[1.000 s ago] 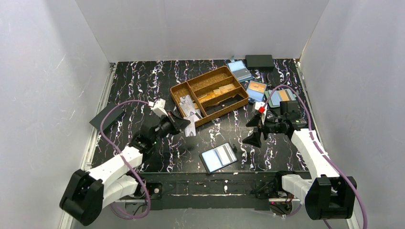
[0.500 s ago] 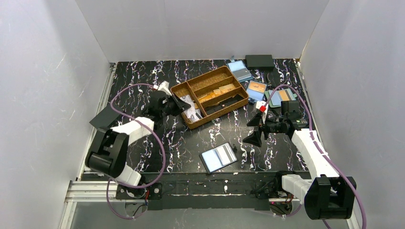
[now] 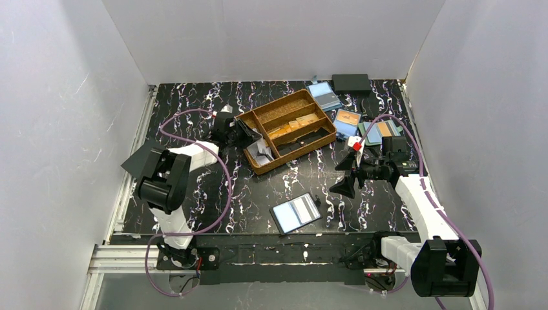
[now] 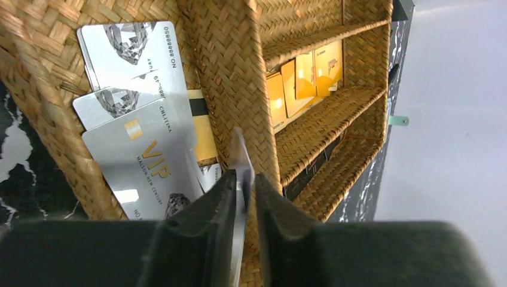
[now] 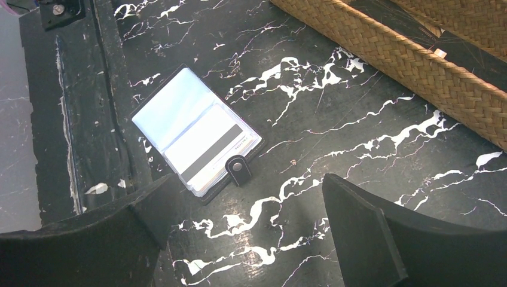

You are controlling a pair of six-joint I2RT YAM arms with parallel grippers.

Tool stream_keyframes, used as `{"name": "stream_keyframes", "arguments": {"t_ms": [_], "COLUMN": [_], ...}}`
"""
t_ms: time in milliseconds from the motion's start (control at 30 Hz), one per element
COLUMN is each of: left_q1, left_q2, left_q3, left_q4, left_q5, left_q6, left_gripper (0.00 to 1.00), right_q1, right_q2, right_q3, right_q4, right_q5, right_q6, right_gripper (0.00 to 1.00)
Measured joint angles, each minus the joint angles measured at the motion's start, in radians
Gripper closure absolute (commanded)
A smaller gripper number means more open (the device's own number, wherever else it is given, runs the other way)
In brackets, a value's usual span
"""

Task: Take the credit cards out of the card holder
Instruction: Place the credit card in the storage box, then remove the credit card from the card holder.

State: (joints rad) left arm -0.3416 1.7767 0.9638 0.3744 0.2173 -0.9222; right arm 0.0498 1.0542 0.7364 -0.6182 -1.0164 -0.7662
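my left hand (image 4: 244, 197) pinches credit card (image 4: 241, 152) edge-on, lower centre, above tray (image 4: 239, 72) wall | my right hand (image 5: 245, 197) released, empty | risk: card hits wall, tips outside

There's the small black bifold card holder (image 3: 296, 212), lying open and flat at the near edge of the table (image 3: 194, 110), pale blue lining up, a dark-striped card in one pocket. Silvery plastic credit cards (image 4: 140, 158) overlap in the woven tray (image 4: 239, 78)'s end compartment. One more stands on edge between the fingers of the left gripper (image 4: 245, 185).
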Motion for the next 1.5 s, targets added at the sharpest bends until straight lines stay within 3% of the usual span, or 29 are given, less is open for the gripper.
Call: {"name": "stream_keyframes", "arguments": {"t_ms": [267, 467, 567, 633, 667, 900, 1233, 1300, 1500], "left_q1": [0.001, 0.003, 0.005, 0.005, 0.006, 0.018, 0.005, -0.042, -0.322], "left_q2": [0.046, -0.078, -0.23, -0.343, -0.41, -0.847, -1.114, -1.154, -1.223], "left_q3": [0.045, 0.041, 0.027, 0.006, -0.016, -0.288, -0.525, -0.551, -0.564], "left_q4": [-0.045, -0.131, -0.161, -0.166, -0.162, -0.151, -0.196, -0.214, -0.317], "left_q5": [-0.008, -0.095, -0.156, -0.187, -0.201, -0.171, 0.179, 0.193, 0.089], "left_q6": [-0.016, 0.069, 0.138, 0.177, 0.194, 0.164, -0.022, -0.045, -0.063], "left_gripper": [0.61, 0.46, 0.27, 0.04, 0.02, 0.02, 0.02, 0.02, 0.02], "right_q1": [-0.005, -0.011, -0.011, -0.011, -0.013, -0.018, -0.018, -0.019, -0.022], "right_q2": [0.0, 0.0, 0.0, 0.0, 0.0, 0.0, -0.026, -0.047, -0.081], "right_q3": [0.0, 0.0, 0.0, 0.0, 0.0, 0.0, -0.005, -0.015, -0.032], "right_q4": [-0.001, -0.002, -0.004, -0.005, -0.007, -0.01, -0.017, -0.021, -0.03], "right_q5": [-0.002, -0.004, -0.005, -0.005, -0.005, -0.006, -0.012, -0.015, -0.019], "right_q6": [0.0, -0.001, -0.004, -0.006, -0.008, -0.024, -0.06, -0.072, -0.087], "right_gripper": [0.02, 0.02, 0.02, 0.02, 0.02, 0.02, 0.02, 0.02, 0.02]}}
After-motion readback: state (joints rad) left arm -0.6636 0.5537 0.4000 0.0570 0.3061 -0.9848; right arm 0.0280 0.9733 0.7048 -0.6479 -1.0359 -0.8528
